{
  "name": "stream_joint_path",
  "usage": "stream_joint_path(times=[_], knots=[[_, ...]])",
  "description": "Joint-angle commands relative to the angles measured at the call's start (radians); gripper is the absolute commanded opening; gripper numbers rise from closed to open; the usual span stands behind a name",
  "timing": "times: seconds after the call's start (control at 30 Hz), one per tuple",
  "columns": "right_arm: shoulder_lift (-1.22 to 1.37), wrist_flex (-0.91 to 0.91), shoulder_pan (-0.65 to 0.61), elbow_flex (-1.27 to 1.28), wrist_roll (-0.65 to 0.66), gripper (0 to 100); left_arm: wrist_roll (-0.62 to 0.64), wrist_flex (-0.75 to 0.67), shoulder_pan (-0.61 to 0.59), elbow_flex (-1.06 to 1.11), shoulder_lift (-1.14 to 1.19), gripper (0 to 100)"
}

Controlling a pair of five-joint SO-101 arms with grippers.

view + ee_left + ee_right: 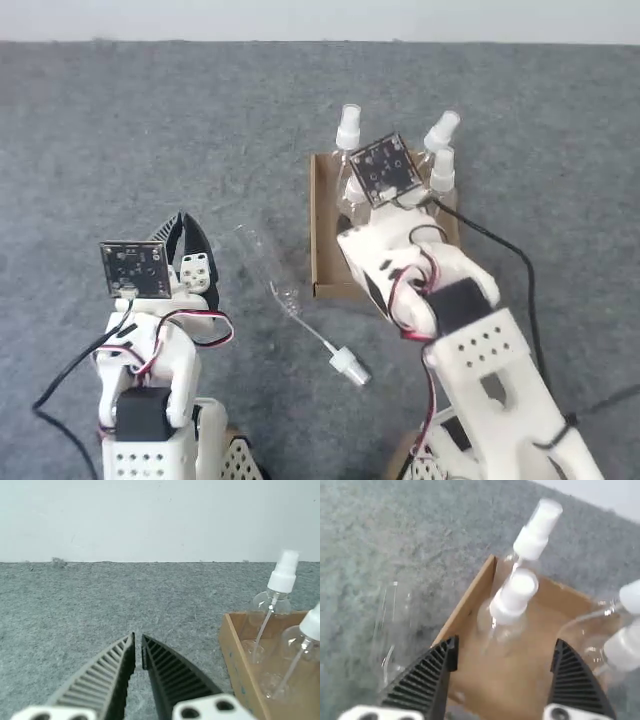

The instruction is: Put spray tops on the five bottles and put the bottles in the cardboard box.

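Note:
The cardboard box (pixel 318 220) sits right of centre on the carpet, and several clear bottles with white spray tops (pixel 348 125) stand in it. My right gripper (pixel 505 650) hangs open over the box (pixel 465 605), above a capped bottle (pixel 512 597) and beside another (pixel 537 527). One uncapped clear bottle (pixel 265 262) lies on the carpet left of the box, also seen past the box wall (pixel 390 625). A loose spray top (pixel 350 365) with its tube lies nearer the arms. My left gripper (pixel 184 228) is shut and holds nothing; it points (pixel 138 641) toward the back wall.
Grey carpet covers the table up to a white back wall. In the left wrist view the box (pixel 240 665) and two capped bottles (pixel 282 572) stand off to one side. The right arm's black cable (pixel 520 270) trails right of the box.

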Motion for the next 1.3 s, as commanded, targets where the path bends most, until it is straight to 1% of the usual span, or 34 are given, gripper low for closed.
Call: stream_joint_path(times=[0.0, 0.1, 0.17, 0.23, 0.3, 0.47, 0.53, 0.7, 0.87, 1.03, 1.13, 1.2, 1.27], knots=[[-0.077, 0.174, -0.070, -0.064, 0.017, 23.8, 0.003, -0.032, -0.003, -0.021, 0.017, 1], [-0.099, 0.289, -0.193, -0.063, 0.017, 23.8, 0.003, -0.032, -0.003, -0.021, 0.017, 1], [-0.101, 0.329, -0.272, -0.057, 0.017, 23.8, 0.003, -0.032, -0.009, -0.021, 0.015, 1], [-0.094, 0.355, -0.323, -0.049, 0.017, 24.0, 0.003, -0.031, -0.009, -0.021, 0.012, 1], [-0.087, 0.329, -0.332, -0.012, 0.017, 24.0, 0.003, -0.029, -0.009, -0.022, 0.011, 1], [-0.038, 0.154, -0.340, 0.163, 0.017, 23.8, 0.003, -0.028, -0.011, -0.022, 0.011, 1], [-0.016, 0.116, -0.355, 0.218, 0.017, 23.8, 0.003, -0.028, -0.011, -0.022, 0.009, 1], [0.010, 0.102, -0.378, 0.295, 0.017, 23.8, 0.002, -0.028, -0.011, -0.024, 0.009, 1], [0.012, 0.062, -0.380, 0.373, 0.017, 23.7, 0.002, -0.028, -0.011, -0.024, 0.009, 1], [0.007, 0.064, -0.381, 0.417, 0.017, 23.7, 0.002, -0.028, -0.011, -0.022, 0.009, 1], [0.007, 0.061, -0.381, 0.436, 0.064, 23.6, 0.002, -0.029, -0.011, -0.022, 0.009, 1], [0.016, 0.056, -0.381, 0.440, 0.077, 21.7, 0.002, -0.029, -0.011, -0.022, 0.009, 1], [0.016, 0.022, -0.381, 0.454, 0.077, 17.2, 0.002, -0.029, -0.011, -0.022, 0.009, 1]])
